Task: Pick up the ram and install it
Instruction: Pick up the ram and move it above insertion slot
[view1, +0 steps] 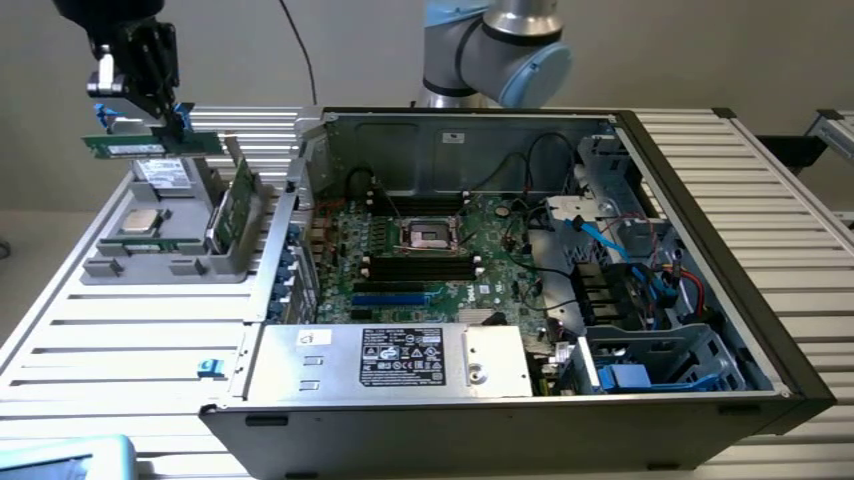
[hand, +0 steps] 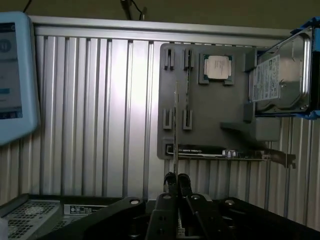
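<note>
Ram (view1: 131, 146) hangs clamped in end effector (view1: 172, 122), above grey tray (view1: 134, 268).

Open PC case (view1: 467, 150) w/ mobo (view1: 441, 255), PSU (view1: 387, 360) on slatted table (view1: 120, 340). Grey tray (hand: 210, 120) holds CPU (hand: 217, 67), HDD (hand: 277, 75).

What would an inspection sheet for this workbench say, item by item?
Surface: slatted metal table carrying a grey parts tray and an open computer case.
Job's things: the ram is lifted above the tray in the gripper; the motherboard lies exposed in the case.
Clutter: processor chip, drive and a green card on edge, all in the tray.
Grippers: gripper shut on the ram.
Cables: blue, red and black wires inside the case; a black cable hangs behind.
Surroundings: plain wall; a light-blue screen nearby.
</note>
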